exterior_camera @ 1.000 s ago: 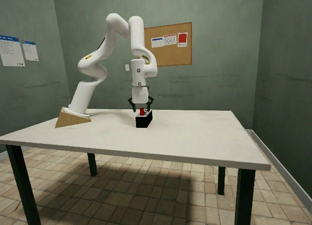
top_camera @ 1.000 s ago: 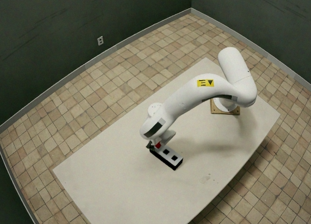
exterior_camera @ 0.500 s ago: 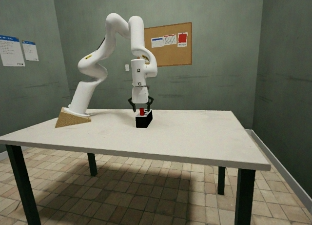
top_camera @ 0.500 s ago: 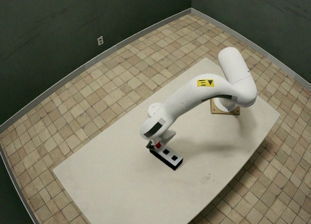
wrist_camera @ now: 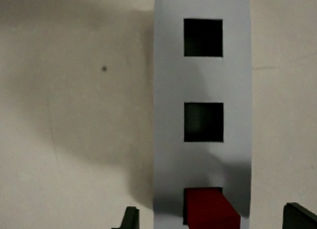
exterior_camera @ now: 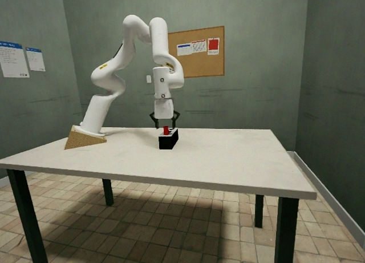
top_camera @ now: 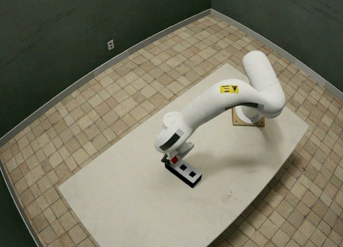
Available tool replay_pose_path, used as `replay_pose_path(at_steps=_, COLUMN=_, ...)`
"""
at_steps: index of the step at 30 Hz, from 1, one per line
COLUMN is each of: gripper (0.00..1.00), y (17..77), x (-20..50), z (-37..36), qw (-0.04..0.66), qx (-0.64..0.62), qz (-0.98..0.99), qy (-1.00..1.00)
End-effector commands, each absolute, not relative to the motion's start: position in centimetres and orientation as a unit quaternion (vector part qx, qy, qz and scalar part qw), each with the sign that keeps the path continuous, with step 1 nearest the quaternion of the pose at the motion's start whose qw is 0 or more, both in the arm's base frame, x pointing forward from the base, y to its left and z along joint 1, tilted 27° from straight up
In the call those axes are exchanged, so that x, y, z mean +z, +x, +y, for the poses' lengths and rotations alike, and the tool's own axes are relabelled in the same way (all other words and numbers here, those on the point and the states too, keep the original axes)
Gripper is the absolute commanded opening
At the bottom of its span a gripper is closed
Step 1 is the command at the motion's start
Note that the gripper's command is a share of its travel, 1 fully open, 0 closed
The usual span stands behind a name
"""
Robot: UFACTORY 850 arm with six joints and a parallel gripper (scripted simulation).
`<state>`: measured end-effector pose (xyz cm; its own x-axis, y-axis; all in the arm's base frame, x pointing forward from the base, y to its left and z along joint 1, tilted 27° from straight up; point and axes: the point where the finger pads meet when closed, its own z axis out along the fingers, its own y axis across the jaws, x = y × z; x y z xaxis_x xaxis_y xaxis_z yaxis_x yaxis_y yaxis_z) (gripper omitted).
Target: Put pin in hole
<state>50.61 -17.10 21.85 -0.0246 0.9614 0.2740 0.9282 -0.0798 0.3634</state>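
Observation:
A black block point(top_camera: 183, 173) point(exterior_camera: 168, 141) point(wrist_camera: 168, 84) with a pale grey top lies on the white table. It has three square holes in a row. The pin point(top_camera: 173, 159) point(exterior_camera: 166, 130) point(wrist_camera: 212, 221) stands upright in the end hole nearest my gripper, and only its red part shows above the block. The other two holes are empty. My gripper point(top_camera: 171, 159) point(exterior_camera: 165, 125) is open wide, with one finger on each side of the pin's red end and not touching it.
The white table point(top_camera: 124, 211) point(exterior_camera: 220, 160) bears the arm's tan wedge base point(top_camera: 247, 120) point(exterior_camera: 82, 139) at its far end. A small dark speck point(wrist_camera: 105, 69) lies on the table left of the block.

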Motion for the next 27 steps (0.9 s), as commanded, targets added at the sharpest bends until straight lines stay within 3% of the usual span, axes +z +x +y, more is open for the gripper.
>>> replay_pose_path(at_steps=1, gripper=1.00, y=50.6, x=22.0, z=-17.2, qw=0.036, qx=0.231, qz=0.677, qy=0.697)
replay_pose_path(at_steps=27, gripper=1.00, y=49.8, x=24.1, z=-17.8, qw=0.036, qx=0.231, qz=0.677, qy=0.697)
